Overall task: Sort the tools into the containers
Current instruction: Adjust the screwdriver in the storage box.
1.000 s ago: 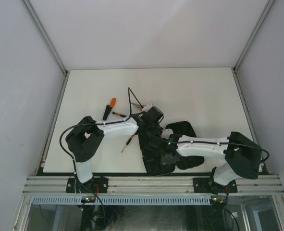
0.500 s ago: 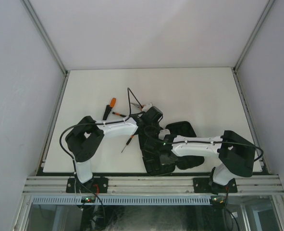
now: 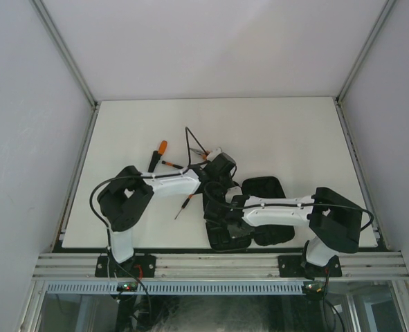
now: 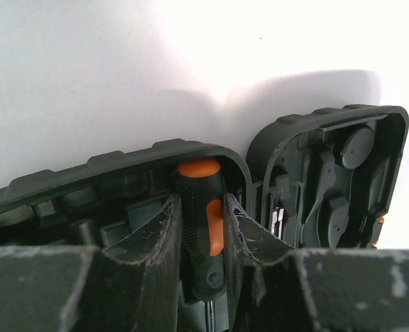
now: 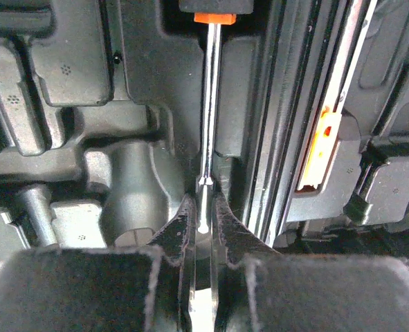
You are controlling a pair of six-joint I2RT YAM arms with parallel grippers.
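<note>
The black case (image 3: 263,185) lies open near the table's front edge, between my two arms. My left gripper (image 4: 203,207) is shut on the orange-and-black handle of a screwdriver (image 4: 205,181), which stands against the case's ribbed wall (image 4: 121,169). My right gripper (image 5: 203,207) is shut on the tip of a thin metal screwdriver shaft (image 5: 208,104) that lies over the moulded slots and runs up to an orange collar (image 5: 214,19). In the top view both grippers meet over the case: left gripper (image 3: 216,180), right gripper (image 3: 225,207).
Loose tools lie on the white table left of the case: a thick orange-and-black screwdriver (image 3: 157,155), a thin screwdriver (image 3: 183,206) and pliers (image 3: 205,153). An orange latch (image 5: 322,149) sits on the case's edge. The second case half (image 4: 335,180) lies open alongside.
My right arm has swung left while its gripper stayed in place over the case. The left arm has stayed almost where it was, its grip unchanged.
</note>
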